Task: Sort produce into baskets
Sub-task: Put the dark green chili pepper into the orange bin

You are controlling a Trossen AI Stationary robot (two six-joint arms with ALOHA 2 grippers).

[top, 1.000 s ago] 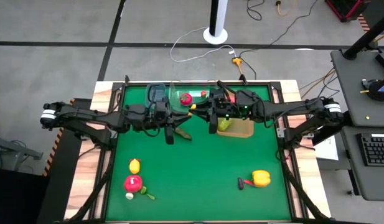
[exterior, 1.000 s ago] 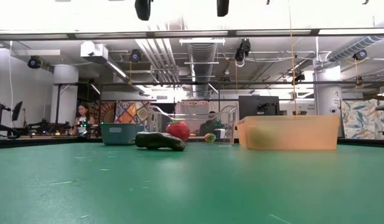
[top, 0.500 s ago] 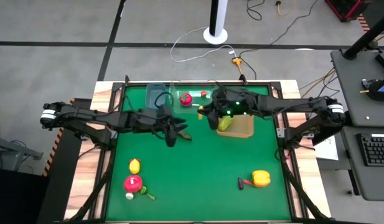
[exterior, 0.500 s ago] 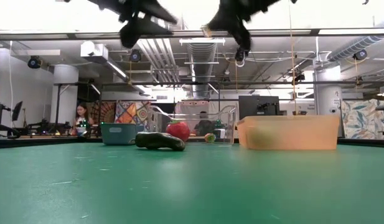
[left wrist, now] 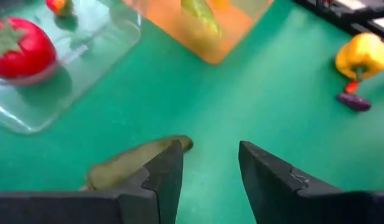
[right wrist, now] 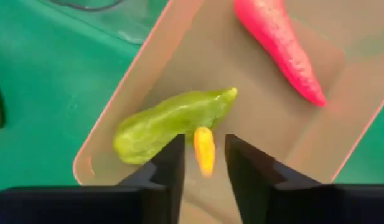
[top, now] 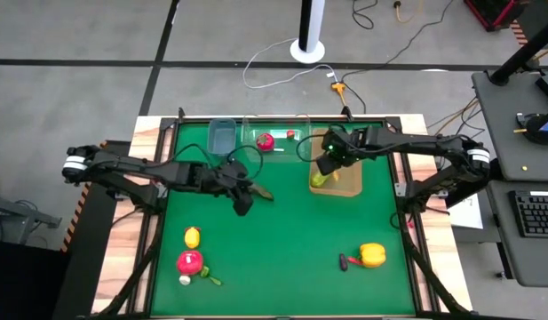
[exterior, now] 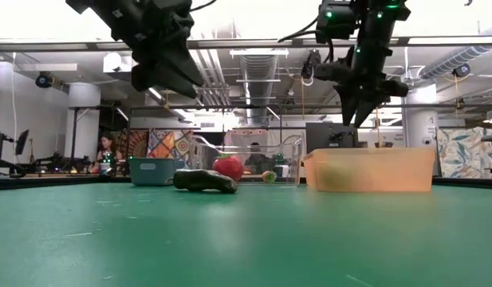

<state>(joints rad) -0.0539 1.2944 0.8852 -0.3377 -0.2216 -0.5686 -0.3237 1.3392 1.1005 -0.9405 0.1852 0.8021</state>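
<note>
A dark green cucumber (top: 261, 190) lies flat on the green table; it also shows in the left wrist view (left wrist: 132, 163). My left gripper (top: 242, 203) is open just on its near side, above the table, touching nothing. My right gripper (top: 323, 167) is open over the tan tray (top: 349, 184). In the tray lie a light green cucumber (right wrist: 167, 124), a red chilli (right wrist: 276, 46) and a small orange piece (right wrist: 204, 152). That piece shows between my right fingers, apart from both. Whether it lies on the tray floor or is falling, I cannot tell.
A clear tub (top: 278, 133) holding a red tomato (top: 266, 140) and a blue-grey bin (top: 222, 135) stand at the far edge. A lemon (top: 193, 237) and a red piece (top: 190, 262) lie near left. A yellow pepper (top: 372, 255) lies near right.
Both grippers have come down from above the low view's top edge. My right gripper has gone toward the table's right edge, to over the tan tray. The small orange piece that showed at its fingertips now shows free between them. My left gripper has tipped down beside the dark cucumber.
</note>
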